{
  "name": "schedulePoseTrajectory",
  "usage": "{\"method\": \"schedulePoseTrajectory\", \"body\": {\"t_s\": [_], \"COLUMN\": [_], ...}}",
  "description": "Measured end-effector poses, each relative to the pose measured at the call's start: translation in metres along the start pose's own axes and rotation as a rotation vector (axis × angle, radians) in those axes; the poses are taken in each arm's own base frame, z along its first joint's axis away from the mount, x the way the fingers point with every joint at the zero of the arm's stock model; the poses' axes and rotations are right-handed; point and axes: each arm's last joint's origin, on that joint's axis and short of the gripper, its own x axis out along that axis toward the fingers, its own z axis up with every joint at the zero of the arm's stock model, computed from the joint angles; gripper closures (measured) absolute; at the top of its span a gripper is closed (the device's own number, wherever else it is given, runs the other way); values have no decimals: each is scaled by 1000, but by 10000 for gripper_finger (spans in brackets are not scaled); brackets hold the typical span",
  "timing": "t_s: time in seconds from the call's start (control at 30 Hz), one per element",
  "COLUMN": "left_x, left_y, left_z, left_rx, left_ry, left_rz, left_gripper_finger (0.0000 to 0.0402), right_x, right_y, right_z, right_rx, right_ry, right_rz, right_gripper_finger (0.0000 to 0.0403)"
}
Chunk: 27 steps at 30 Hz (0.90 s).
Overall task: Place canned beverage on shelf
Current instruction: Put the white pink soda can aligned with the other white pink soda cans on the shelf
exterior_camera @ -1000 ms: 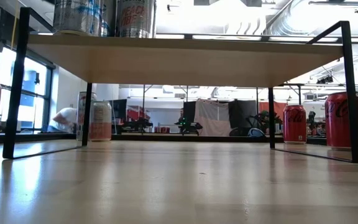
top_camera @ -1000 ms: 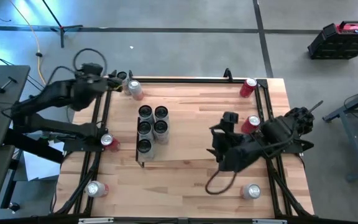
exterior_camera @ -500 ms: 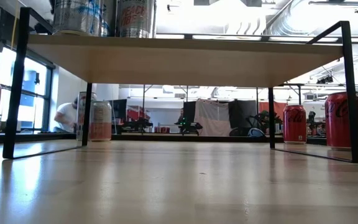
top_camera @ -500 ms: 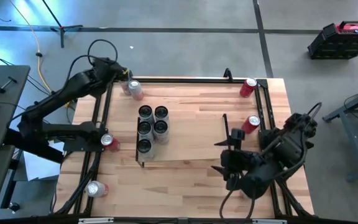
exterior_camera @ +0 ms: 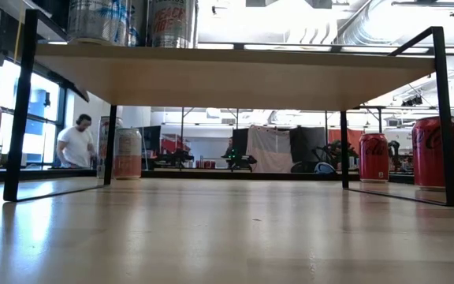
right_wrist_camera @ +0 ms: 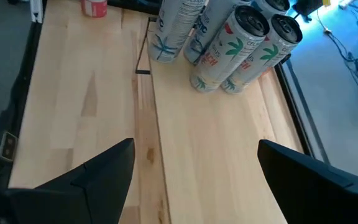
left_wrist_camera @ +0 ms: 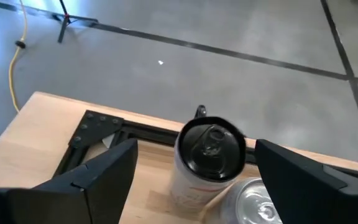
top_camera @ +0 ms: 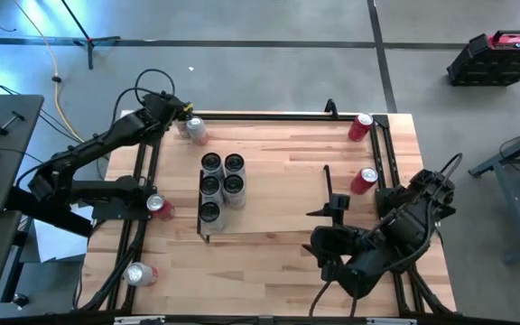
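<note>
You have five cans (top_camera: 221, 183) on the shelf (top_camera: 269, 190); left end effector (left_wrist_camera: 191, 180) gapes over a black-topped can (left_wrist_camera: 209, 163), right end effector (right_wrist_camera: 194, 177) wide, empty.

Both arms are dark, almost black, made of thick rounded segments joined one after another. The left arm (top_camera: 97, 153) has a thin black cable that makes a loop above its wrist. The right arm (top_camera: 395, 230) looks bulkier, and a black cable curves out near its far end. In the wrist views, the fingers (left_wrist_camera: 98, 177) of each gripper are flat, dark wedges with angled edges and a matte surface; the right ones (right_wrist_camera: 98, 174) have the same shape.
</note>
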Motion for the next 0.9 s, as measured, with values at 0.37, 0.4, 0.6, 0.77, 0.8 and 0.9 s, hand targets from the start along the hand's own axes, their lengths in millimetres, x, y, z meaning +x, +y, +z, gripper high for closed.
{"method": "schedulePoseTrajectory", "body": {"t_s": [0.37, 0.4, 0.6, 0.77, 0.8, 0.9], "left_x": [10, 10, 10, 10, 10, 9], "left_y": [4, 4, 5, 5, 5, 5], "left_z": [-15, -15, -15, -14, -13, -13], "left_rx": [25, 28, 36, 28, 24, 14], "left_ry": [1, 0, -14, -36, -43, -46], "left_rz": [26, 25, 39, 49, 51, 54], "left_gripper_finger": [85, 85, 86, 85, 85, 85], "right_x": [13, 13, 14, 14, 14, 14], "right_y": [-12, -12, -13, -13, -13, -13], "right_z": [6, 6, 6, 6, 6, 6], "right_rx": [-60, -64, -75, -71, -72, -69], "right_ry": [40, 41, 46, 48, 49, 50], "right_rz": [11, 10, 5, 9, 9, 11], "right_gripper_finger": [80, 80, 80, 80, 80, 80]}}
